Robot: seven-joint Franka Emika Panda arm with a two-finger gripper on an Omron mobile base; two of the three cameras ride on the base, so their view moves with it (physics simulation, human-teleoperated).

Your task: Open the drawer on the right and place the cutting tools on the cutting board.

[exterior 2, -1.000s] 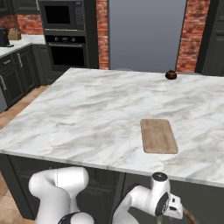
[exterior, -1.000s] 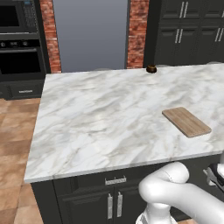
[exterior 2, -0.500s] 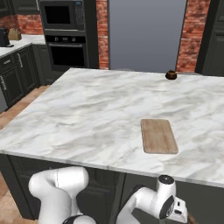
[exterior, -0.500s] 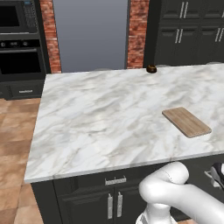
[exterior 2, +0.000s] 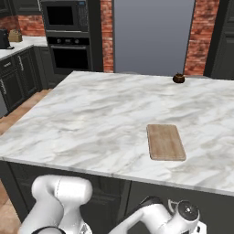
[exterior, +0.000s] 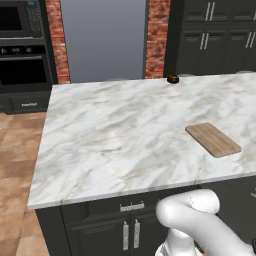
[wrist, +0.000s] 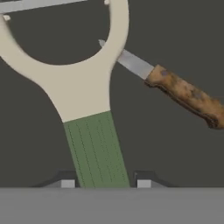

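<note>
Lying on the dark drawer floor (wrist: 39, 140), the peeler with a ribbed green handle and cream Y-shaped head (wrist: 87, 100) runs lengthwise straight out from the gripper (wrist: 103, 183), whose two fingertips flank the handle, apparently closing on it. A small knife with a mottled brown handle (wrist: 175, 87) lies just beside. The light-brown wooden cutting board (exterior 2: 165, 141) waits above on the white marble counter (exterior 2: 91, 114).

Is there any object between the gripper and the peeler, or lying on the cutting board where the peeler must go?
Nothing visible does. In the hand view the gripper straddles the peeler handle; the knife lies beside it, its blade behind the peeler's head. The cutting board top is bare.
</note>
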